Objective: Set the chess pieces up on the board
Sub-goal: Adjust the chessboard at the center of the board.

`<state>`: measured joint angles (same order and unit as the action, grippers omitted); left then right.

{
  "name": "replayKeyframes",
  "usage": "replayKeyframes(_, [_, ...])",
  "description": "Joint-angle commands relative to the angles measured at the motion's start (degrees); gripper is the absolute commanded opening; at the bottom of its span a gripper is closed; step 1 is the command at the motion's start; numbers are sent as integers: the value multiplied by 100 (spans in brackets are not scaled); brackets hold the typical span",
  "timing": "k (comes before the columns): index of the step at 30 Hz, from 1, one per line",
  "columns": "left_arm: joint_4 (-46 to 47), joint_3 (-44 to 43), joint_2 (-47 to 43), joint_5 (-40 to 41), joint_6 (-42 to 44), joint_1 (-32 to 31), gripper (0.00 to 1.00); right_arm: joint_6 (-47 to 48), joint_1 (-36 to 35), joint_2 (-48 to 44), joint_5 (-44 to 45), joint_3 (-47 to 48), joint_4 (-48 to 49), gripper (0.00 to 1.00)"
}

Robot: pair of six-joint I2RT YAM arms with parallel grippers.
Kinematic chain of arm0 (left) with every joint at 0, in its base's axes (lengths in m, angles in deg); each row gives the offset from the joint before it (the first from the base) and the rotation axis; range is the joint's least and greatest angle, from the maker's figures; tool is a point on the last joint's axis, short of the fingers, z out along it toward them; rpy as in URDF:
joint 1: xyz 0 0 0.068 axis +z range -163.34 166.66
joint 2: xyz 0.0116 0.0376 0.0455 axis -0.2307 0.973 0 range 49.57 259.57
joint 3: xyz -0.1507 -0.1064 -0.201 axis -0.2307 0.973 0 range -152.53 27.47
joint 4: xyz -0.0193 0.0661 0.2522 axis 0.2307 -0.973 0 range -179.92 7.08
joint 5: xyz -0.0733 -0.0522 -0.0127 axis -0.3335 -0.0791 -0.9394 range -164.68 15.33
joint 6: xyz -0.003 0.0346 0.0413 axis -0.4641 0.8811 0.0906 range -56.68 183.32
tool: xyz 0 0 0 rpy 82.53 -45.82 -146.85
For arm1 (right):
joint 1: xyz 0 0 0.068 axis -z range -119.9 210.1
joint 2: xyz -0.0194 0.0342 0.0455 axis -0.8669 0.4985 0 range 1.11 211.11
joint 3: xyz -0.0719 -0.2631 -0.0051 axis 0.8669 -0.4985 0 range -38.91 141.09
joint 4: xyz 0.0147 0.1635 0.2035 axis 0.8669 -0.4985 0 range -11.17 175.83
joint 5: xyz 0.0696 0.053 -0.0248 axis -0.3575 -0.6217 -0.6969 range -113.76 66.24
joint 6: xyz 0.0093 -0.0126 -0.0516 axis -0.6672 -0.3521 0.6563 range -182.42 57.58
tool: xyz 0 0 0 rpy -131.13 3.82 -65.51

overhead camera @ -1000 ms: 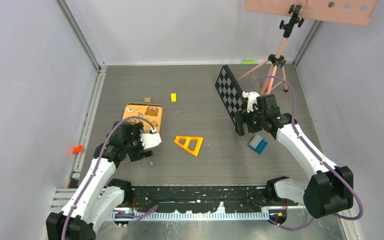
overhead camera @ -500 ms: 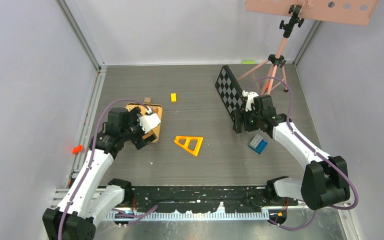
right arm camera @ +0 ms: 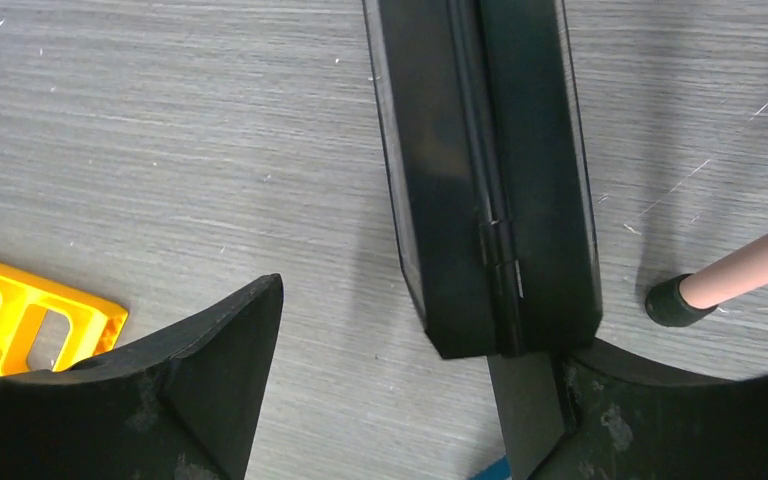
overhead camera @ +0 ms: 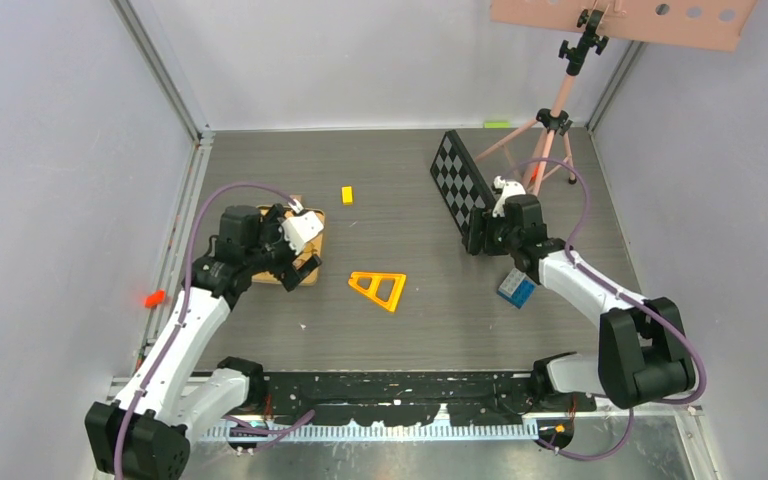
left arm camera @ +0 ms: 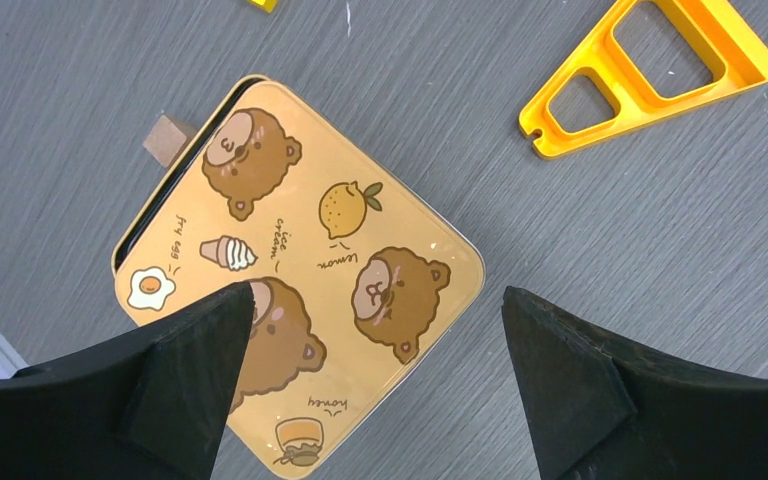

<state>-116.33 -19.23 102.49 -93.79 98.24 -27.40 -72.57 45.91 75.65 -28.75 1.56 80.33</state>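
Right jaws nearer one board (overhead camera: 457,178)

The folded board (right arm camera: 485,170) is seen edge-on upon the grey tabletop (right arm camera: 210,150), its near end over one fingertip of the right gripper (right arm camera: 418,322).

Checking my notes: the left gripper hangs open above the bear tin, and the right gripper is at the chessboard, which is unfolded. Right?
Not quite. The chessboard is folded shut: the right wrist view shows its two halves closed together at the hinge. The left gripper does hang open above the bear tin, and the right gripper is at the chessboard.
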Motion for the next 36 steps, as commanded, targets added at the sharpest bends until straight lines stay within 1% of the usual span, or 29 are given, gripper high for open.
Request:
replayKeyframes(1, [445, -167, 72, -189, -210, -89, 98, -419, -31, 119, 313, -172, 1138, 77])
replayKeyframes(6, [655, -130, 147, -185, -322, -219, 98, -678, -31, 267, 449, -269, 1572, 73])
replayKeyframes(9, [715, -120, 174, -133, -353, -316, 98, -889, -29, 317, 450, -294, 1709, 68])
replayKeyframes(11, [744, -107, 190, -84, -361, -366, 98, -987, -28, 331, 478, -289, 1760, 63])
replayKeyframes(17, [800, -77, 210, 46, -364, -505, 98, -1169, -24, 369, 482, -221, 1630, 43])
replayKeyframes(18, [807, -72, 223, 67, -364, -528, 98, -1214, -22, 369, 482, -188, 1560, 38])
replayKeyframes(19, [815, -73, 226, 83, -363, -547, 98, -1242, -18, 373, 464, -171, 1525, 36])
replayKeyframes(20, [818, -68, 227, 104, -363, -567, 98, -1311, -10, 375, 442, -144, 1470, 30])
replayKeyframes(24, [818, -38, 227, 178, -361, -639, 98, -1578, 71, 419, 172, -123, 1360, 16])
replayKeyframes(27, [819, -11, 223, 231, -369, -682, 98, -1786, 162, 485, -113, -133, 1314, 8])
replayKeyframes(31, [836, 33, 236, 290, -396, -742, 98, -2137, 205, 551, -412, -190, 1345, 2])
replayKeyframes(34, [846, 38, 283, 356, -386, -785, 98, -2354, 211, 635, -755, -293, 1482, 2])
replayKeyframes(36, [845, 34, 324, 384, -368, -811, 98, -2550, 213, 676, -988, -404, 1648, 3])
